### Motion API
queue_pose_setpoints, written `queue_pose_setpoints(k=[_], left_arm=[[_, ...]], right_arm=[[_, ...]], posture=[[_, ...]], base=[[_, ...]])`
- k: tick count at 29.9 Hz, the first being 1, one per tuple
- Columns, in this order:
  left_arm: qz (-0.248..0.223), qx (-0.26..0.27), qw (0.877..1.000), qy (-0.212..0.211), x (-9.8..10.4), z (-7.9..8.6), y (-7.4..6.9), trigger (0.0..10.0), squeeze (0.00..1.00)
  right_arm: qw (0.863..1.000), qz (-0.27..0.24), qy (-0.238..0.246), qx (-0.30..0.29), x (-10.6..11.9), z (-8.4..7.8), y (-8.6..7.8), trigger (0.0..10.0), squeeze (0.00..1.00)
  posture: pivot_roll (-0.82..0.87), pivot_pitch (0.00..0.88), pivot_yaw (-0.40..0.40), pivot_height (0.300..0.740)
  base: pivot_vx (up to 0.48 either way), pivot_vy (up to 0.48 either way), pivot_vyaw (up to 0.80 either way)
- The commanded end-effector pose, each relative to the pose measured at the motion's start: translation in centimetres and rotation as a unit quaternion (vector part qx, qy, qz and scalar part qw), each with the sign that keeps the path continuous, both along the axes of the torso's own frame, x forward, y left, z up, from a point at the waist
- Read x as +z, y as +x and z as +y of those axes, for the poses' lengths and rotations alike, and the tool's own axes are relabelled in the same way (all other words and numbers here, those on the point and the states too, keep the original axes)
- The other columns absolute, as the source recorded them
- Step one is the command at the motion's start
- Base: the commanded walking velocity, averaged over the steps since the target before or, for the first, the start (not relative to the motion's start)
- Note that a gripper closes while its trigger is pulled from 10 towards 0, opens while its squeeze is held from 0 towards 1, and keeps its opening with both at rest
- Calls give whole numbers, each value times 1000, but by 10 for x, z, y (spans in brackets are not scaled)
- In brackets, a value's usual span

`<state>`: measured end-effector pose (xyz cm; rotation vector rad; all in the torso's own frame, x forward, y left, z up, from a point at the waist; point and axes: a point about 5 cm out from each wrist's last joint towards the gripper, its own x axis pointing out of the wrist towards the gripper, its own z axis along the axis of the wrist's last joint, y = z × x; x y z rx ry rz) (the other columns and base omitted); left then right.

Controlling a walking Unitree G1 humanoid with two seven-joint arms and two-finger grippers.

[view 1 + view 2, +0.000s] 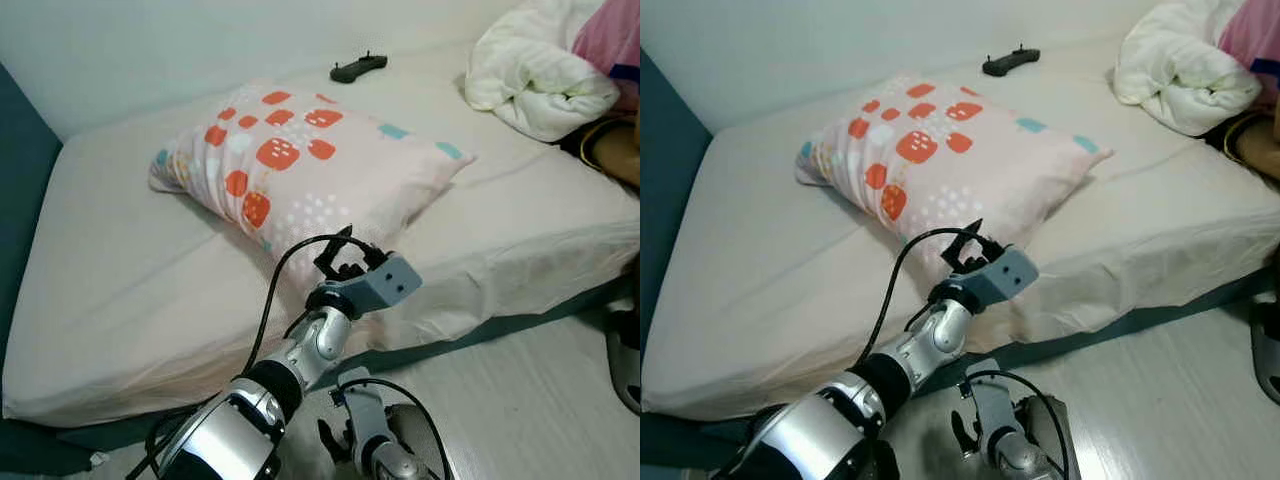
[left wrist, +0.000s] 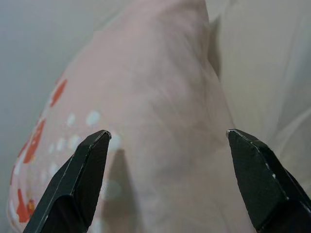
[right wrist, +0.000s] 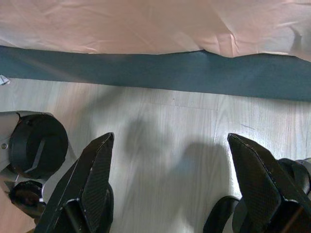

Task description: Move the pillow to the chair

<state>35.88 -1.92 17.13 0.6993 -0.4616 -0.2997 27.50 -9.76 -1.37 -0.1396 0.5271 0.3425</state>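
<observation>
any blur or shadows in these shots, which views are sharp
Left eye view: evenly lit and sharp, the pillow clear, a soft shadow under its near edge. Left wrist view: the pillow fabric is soft and out of focus between the open left gripper fingers. Right wrist view: sharp, with the open right gripper casting two dim shadows on the floor.

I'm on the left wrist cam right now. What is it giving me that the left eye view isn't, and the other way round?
The left wrist view looks between the left gripper's two black fingers, spread wide apart, with the near corner of the pale pink pillow with orange-red patches rising close ahead of them.

The left eye view gives the layout: the whole pillow lying on the cream-sheeted bed, a black handheld controller behind it near the wall, a bunched white duvet, and the right gripper low over the floor.

Both show the pillow and bed sheet.
</observation>
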Motion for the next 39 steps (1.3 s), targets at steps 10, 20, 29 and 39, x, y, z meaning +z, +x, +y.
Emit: queue_pose_setpoints(k=[10, 20, 29, 39], left_arm=[[6, 68, 993, 97, -10, 12, 9, 10000, 0], [14, 118, 982, 144, -14, 34, 18, 10000, 0], [16, 135, 975, 178, -14, 43, 22, 0, 0], [8, 159, 967, 200, -7, 60, 30, 0, 0]], right_arm=[[992, 112, -7, -51, -44, -23, -53, 10000, 0], [993, 95, 2, -63, -37, -26, -47, 10000, 0], [994, 78, 6, -73, -30, -30, -40, 10000, 0], [995, 58, 10, -85, -19, -37, -28, 10000, 0]], posture=[[-278, 496, 130, 570], [-311, 494, 131, 570], [-342, 486, 131, 570], [-338, 451, 129, 570]], base=[[0, 0, 0], [0, 0, 0], [0, 0, 0], [0, 0, 0]])
